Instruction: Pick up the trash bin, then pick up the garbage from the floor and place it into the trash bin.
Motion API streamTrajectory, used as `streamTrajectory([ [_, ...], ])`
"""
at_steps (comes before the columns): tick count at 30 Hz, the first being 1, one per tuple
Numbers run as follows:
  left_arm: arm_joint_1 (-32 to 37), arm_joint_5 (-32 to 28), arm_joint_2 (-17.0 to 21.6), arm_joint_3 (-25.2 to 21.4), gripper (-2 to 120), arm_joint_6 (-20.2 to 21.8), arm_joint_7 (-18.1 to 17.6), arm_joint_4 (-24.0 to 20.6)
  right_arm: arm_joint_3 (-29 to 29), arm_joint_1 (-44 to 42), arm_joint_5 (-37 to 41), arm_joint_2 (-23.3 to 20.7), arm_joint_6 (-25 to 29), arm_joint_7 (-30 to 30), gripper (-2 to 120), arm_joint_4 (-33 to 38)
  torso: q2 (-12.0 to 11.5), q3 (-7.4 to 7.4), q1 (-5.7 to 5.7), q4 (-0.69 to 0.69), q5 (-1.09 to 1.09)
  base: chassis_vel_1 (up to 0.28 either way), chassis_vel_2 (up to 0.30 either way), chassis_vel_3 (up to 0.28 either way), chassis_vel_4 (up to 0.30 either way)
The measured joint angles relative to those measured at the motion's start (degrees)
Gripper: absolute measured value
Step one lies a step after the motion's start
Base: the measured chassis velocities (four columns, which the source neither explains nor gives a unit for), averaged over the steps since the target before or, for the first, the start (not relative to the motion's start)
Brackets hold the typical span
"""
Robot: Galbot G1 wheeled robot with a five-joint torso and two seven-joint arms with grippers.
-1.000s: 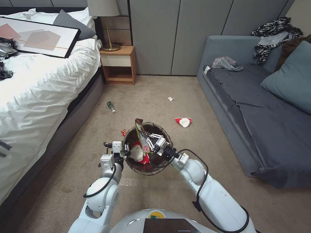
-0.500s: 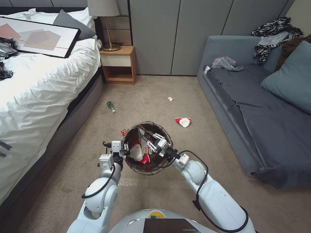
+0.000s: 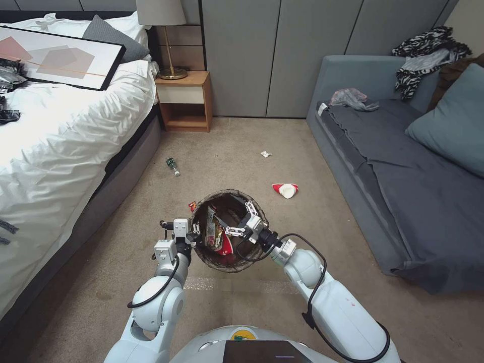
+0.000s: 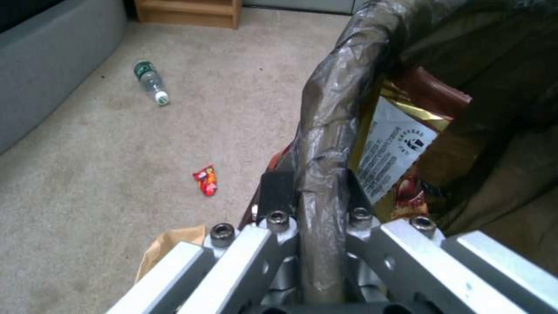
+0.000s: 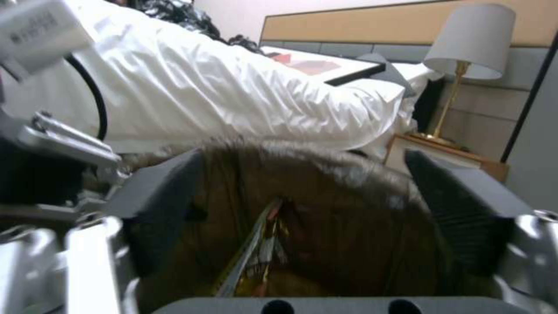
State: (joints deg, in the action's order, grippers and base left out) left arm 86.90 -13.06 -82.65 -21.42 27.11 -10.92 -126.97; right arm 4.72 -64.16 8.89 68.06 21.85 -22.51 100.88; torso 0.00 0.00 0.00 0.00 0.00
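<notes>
Trash bin point(image 3: 229, 199) upright, mouth upward.

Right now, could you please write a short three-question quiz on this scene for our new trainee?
1. True or false: the left gripper is clamped on the rim of the trash bin.
2. The right gripper over the bin is: A) open, B) shut on a snack wrapper, C) shut on the green bottle.
3. Which piece of litter lies on the carpet nearest the sofa?

Key: 1 true. 2 A; the snack wrapper lies inside the bin. 3 the red-and-white paper cup.
</notes>
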Motion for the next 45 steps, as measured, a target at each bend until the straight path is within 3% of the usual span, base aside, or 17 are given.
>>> streamTrajectory([
  [3, -0.08, -0.02, -0.02, -0.10, 0, 0.12, -0.04, 0.24, 0.98, -0.66, 0.43, -0.25, 0.00, 0.17, 99, 2.26, 0.00, 0.00, 0.00, 0.01, 0.00, 0.000, 0.000, 0.000, 0.000],
  [8, -0.08, -0.02, -0.02, -0.42, 0, 0.14, -0.08, 0.39, 3.07, -2.24, 1.33, -0.45, -0.13, 2.31, 100, 6.53, 0.00, 0.00, 0.00, 0.00, 0.00, 0.000, 0.000, 0.000, 0.000],
  [12, -0.07, -0.26, 0.22, -1.22, 0, 0.14, -0.14, 0.44, 10.66, -7.38, 0.81, 0.27, -1.81, 8.21, 100, 15.12, 0.00, 0.00, 0.00, 0.00, 0.00, 0.000, 0.000, 0.000, 0.000],
  [21, -0.09, -0.45, 0.20, -1.13, 0, 0.09, -0.16, 0.26, 18.42, -12.26, -1.01, 1.35, -1.93, 10.97, 100, 18.91, 0.00, 0.00, 0.00, 0.02, 0.01, 0.000, 0.000, 0.000, 0.000],
  [26, 0.00, -0.38, 0.47, -1.68, 0, -0.33, -0.12, -0.01, 24.33, -18.45, -3.43, 5.42, -4.60, 19.67, 100, 22.59, 0.00, -0.01, 0.00, -0.01, 0.00, 0.000, 0.000, 0.000, 0.000],
  [32, -0.25, -0.25, 0.58, -2.11, 0, -0.85, -0.07, 0.04, 27.58, -26.74, -4.93, 10.91, -2.43, 26.21, 100, 19.57, 0.00, -0.01, 0.00, -0.02, 0.00, 0.000, 0.000, 0.000, 0.000],
  [38, -0.21, -0.07, 0.57, -2.11, 0, -1.41, 0.00, 0.54, 27.47, -30.15, -4.60, 14.83, 3.66, 26.60, 100, 12.72, 0.00, 0.00, 0.00, 0.00, 0.00, 0.000, 0.000, 0.000, 0.000],
  [45, -0.13, -0.07, 0.88, -2.39, 0, -1.54, 0.01, 0.53, 27.14, -29.63, -6.00, 16.36, 8.86, 25.87, 100, 8.03, 0.00, 0.00, 0.00, 0.01, 0.00, 0.000, 0.000, 0.000, 0.000],
])
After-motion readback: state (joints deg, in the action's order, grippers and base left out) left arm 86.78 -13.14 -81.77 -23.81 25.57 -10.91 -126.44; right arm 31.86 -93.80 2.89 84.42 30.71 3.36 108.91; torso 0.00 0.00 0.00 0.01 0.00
